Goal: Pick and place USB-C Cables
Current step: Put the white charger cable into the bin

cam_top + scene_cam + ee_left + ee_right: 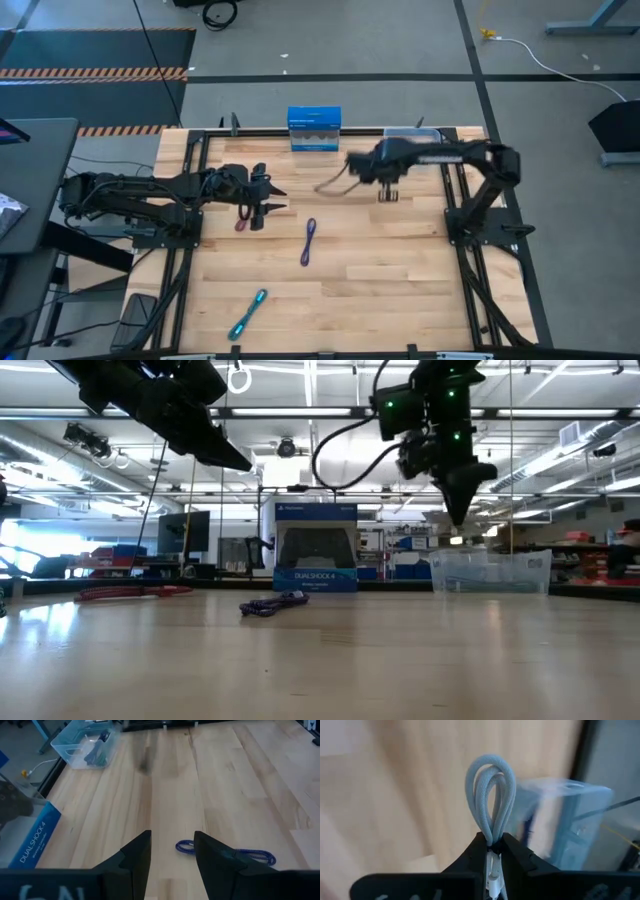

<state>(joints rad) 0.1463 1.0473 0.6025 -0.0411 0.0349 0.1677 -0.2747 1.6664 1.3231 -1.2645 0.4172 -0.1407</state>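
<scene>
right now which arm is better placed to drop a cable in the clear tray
Right: its pincer is shut on a looped white-grey cable with the clear plastic tray just ahead. The left pincer is open and empty.

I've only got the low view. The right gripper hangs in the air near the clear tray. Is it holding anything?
Observer: Yes. Its wrist view shows the right gripper shut on the white-grey cable, whose loop sticks out past the fingertips.
Operator: Is the left gripper open?
Observer: Open. The left gripper has its jaws apart, with the purple cable on the table just beyond.
Operator: Any cable I'm missing?
Observer: A teal cable lies near the table edge opposite the blue box.
</scene>
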